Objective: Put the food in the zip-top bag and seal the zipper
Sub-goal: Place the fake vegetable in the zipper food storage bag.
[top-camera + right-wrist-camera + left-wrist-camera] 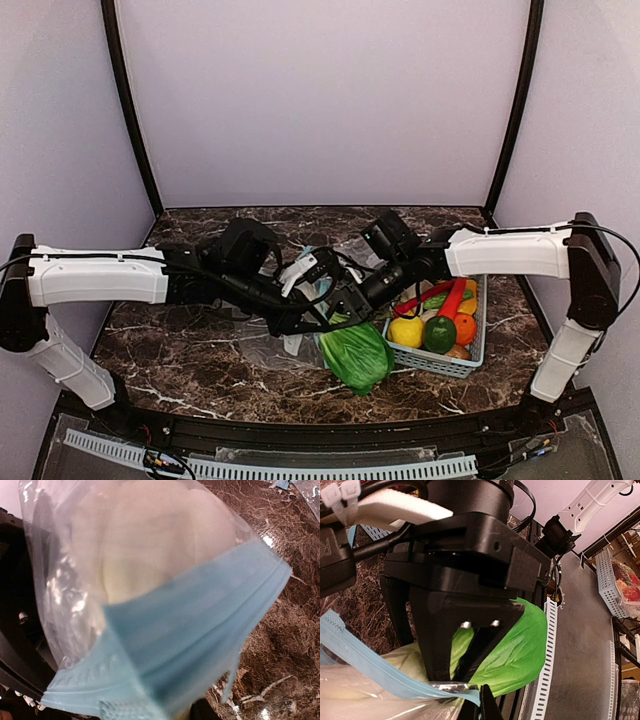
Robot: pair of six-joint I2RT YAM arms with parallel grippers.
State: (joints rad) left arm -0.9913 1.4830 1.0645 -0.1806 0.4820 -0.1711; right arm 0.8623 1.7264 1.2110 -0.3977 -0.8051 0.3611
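Note:
The leafy vegetable (357, 355) is held up above the table's front by the right gripper, its green leaves (520, 645) sticking out of the zip-top bag (55, 580). Its pale stalk (160, 540) shows through the clear plastic. My left gripper (470, 690) is shut on the bag's rim, where the light-blue zipper (365, 655) ends. The zipper (200, 630) hangs right across the right wrist view and hides the right gripper's jaws. From above, the right gripper (345, 303) sits at the bag's mouth, close to the left gripper (315, 318). A red-orange tapered vegetable (452, 298) and a cucumber (436, 299) lie in the basket (440, 362).
The blue basket at the right also holds a lemon (406, 331), a lime (439, 333) and an orange (465, 327). More clear plastic lies on the marble table (180, 370) at front left (255, 350) and behind the grippers (355, 250).

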